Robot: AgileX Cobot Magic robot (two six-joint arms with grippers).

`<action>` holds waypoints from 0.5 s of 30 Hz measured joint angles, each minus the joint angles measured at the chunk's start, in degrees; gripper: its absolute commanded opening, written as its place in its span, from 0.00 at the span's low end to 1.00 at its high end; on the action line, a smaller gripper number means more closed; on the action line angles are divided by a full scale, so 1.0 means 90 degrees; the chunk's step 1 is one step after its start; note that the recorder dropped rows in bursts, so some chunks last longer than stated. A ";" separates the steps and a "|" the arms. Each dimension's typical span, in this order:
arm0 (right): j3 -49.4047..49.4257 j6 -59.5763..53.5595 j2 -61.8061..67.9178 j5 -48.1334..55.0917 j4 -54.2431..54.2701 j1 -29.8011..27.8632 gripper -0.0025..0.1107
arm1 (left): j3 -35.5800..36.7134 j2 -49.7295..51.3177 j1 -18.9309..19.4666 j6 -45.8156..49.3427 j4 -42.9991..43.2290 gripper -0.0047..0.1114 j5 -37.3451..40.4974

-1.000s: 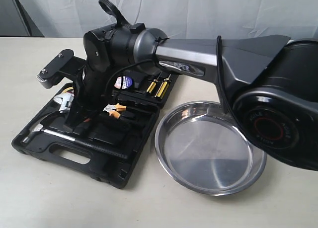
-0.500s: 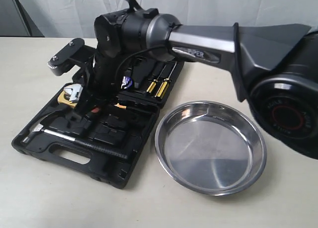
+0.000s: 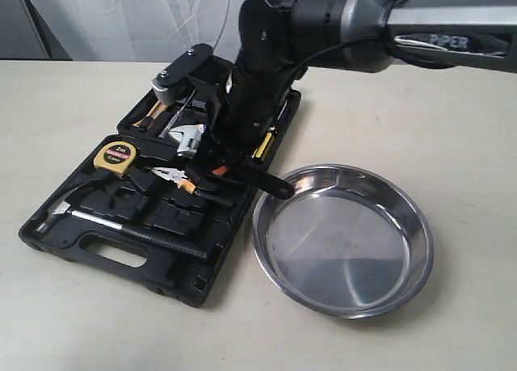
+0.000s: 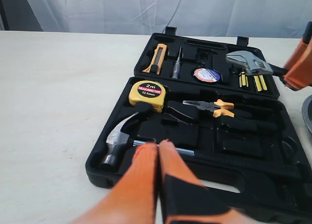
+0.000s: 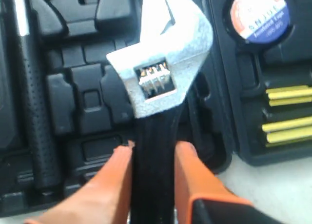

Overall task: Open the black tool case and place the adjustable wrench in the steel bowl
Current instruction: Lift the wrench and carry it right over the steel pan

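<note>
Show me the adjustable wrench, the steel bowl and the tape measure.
adjustable wrench [image 5: 180,58], right wrist view, silver head.
steel bowl [image 3: 347,250], exterior view, bare inside.
tape measure [image 4: 146,101], left wrist view, yellow casing.

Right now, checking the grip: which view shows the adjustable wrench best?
The right wrist view: the adjustable wrench fills it, handle clamped in the right gripper. The exterior view hides its middle behind that gripper; the left wrist view shows mainly its head.

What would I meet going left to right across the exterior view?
Hammer head → tape measure → wrench → bowl.
</note>
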 measured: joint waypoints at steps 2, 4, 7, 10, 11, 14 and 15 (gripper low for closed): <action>0.0422 0.0047 -0.0212 -0.0196 0.0000 -0.0071 0.01 | 0.0000 0.0000 0.0000 0.0000 0.0000 0.04 0.0000; 0.0878 0.0147 -0.0454 -0.0399 0.0000 -0.0143 0.01 | 0.0000 0.0000 0.0000 0.0000 0.0000 0.04 0.0000; 0.1466 0.0337 -0.0818 -0.0678 0.0015 -0.0206 0.01 | 0.0000 0.0000 0.0000 0.0000 0.0000 0.04 0.0000; 0.2012 0.0489 -0.1148 -0.0905 0.0015 -0.0258 0.01 | 0.0000 0.0000 0.0000 0.0000 0.0000 0.04 0.0000; 0.2176 0.0509 -0.1258 -0.0962 0.0041 -0.0274 0.01 | 0.0000 0.0000 0.0000 0.0000 0.0000 0.04 0.0000; 0.2598 0.0606 -0.1532 -0.1114 0.0054 -0.0389 0.01 | 0.0000 0.0000 0.0000 0.0000 0.0000 0.04 0.0000; 0.2715 0.0622 -0.1622 -0.1159 0.0067 -0.0425 0.01 | 0.0000 0.0000 0.0000 0.0000 0.0000 0.04 0.0000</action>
